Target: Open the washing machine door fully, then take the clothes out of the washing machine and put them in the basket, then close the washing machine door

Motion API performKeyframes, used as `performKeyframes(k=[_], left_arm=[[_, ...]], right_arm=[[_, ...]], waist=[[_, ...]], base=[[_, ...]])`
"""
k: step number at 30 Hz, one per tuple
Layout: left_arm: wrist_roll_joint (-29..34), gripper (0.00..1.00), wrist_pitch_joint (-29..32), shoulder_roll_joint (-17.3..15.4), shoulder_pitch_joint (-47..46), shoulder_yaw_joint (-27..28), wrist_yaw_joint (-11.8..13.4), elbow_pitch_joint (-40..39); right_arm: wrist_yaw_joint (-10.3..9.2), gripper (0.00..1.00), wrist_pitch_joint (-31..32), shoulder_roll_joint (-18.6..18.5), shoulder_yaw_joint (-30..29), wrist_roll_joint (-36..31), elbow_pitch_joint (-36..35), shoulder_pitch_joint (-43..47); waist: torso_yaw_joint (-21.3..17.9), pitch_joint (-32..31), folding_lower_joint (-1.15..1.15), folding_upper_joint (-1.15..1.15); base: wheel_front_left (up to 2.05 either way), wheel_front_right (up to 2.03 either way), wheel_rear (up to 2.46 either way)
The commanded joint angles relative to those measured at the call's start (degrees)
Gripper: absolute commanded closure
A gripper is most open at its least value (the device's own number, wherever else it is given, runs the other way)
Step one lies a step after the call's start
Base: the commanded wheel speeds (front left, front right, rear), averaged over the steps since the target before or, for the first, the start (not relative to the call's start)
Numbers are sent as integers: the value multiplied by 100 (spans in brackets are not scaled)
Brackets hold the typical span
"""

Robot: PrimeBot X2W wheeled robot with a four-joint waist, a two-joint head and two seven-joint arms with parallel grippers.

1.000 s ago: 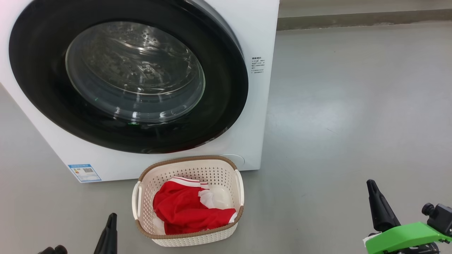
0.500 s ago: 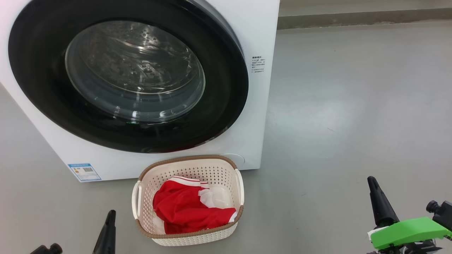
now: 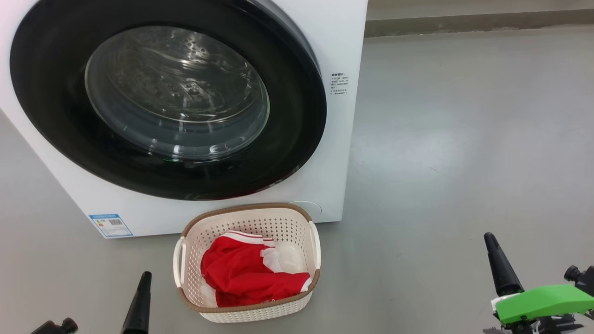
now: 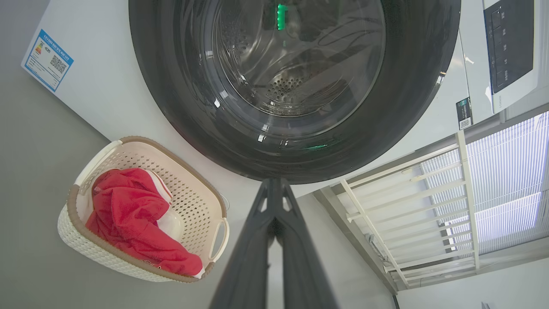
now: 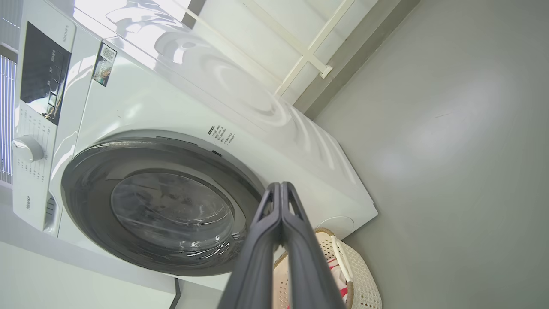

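As both arms hung low, we held the left gripper [image 3: 144,283] and right gripper [image 3: 492,243] pinched together, empty | right wrist view gave us the control dial [image 5: 28,149].

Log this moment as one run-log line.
washing machine door: shut | clothes: in basket | left gripper: shut, empty | right gripper: shut, empty

We see the washer [image 3: 153,213], a white front-loader, with its door [image 3: 167,97] shut flush against it: wide glossy black rim, bulging clear glass. Just in front stands the basket [image 3: 260,224], upright, cream, perforated and brown-rimmed. The clothes [image 3: 241,278], red with white stripes, lie crumpled inside it.
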State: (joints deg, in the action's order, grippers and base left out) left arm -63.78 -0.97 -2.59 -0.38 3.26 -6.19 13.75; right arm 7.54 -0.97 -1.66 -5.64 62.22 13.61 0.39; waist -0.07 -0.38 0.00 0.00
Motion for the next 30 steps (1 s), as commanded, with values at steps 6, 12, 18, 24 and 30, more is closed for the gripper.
performKeyframes(k=[6, 12, 18, 24, 30], left_arm=[[-491, 100, 133, -35, -285, 172, -80, -90], [-866, 100, 231, -34, -332, 197, -88, -71], [-1243, 100, 330, -33, -380, 222, -96, -51], [-1620, 100, 429, -32, -428, 247, -104, -32], [-1934, 100, 511, -31, -468, 268, -111, -15]], right_arm=[[1, 100, 115, -97, 23, 544, -112, -374], [0, 100, 216, -101, 5, 935, -88, -420], [-1, 100, 317, -106, -13, 1329, -63, -465], [-2, 100, 419, -110, -31, 1722, -38, -511], [-3, 100, 504, -114, -46, 2050, -18, -548]], waist=[[1, 8, 0, 0], [2, 15, 0, 0], [3, 23, 0, 0], [4, 31, 0, 0], [4, 37, 0, 0]], base=[[0, 0, 0], [0, 0, 0], [0, 0, 0], [0, 0, 0], [0, 0, 0]])
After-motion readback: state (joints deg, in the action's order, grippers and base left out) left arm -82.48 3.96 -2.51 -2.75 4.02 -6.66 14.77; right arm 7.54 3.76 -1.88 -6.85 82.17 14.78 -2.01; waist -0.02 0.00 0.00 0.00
